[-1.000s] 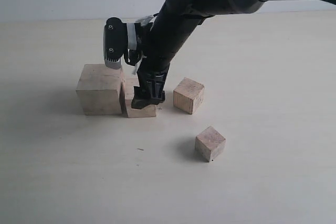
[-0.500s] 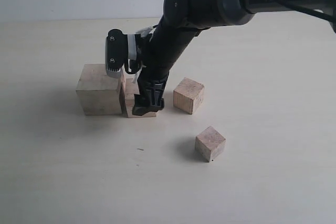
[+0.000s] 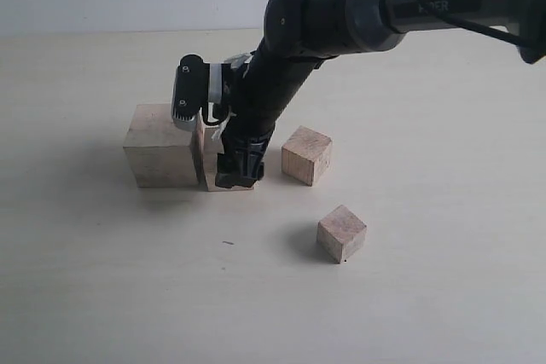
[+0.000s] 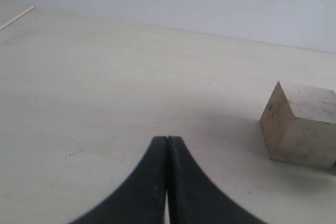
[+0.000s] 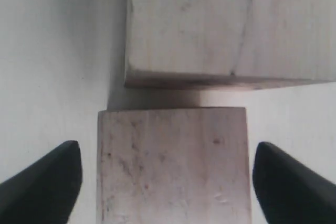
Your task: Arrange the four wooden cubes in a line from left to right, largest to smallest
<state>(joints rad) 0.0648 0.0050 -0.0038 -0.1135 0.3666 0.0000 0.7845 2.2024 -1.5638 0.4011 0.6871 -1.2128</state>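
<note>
Right gripper (image 3: 237,173) spread around the second-biggest cube (image 5: 171,166), not gripping it, biggest cube (image 3: 160,147) just past its fingertips, so two look placed. Third cube (image 3: 306,155) and smallest cube (image 3: 341,233) off behind the hand, left to sort; left gripper (image 4: 167,182) pinched together

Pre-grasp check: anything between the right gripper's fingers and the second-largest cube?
Nothing visible. The right gripper straddles the second-largest cube, with only table showing in the gap on either side. The largest cube sits outside the jaws.

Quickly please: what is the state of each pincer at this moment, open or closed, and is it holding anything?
Left pincer: closed, holding nothing.
Right pincer: open, one finger on each side of a wooden cube, not gripping it.
</note>
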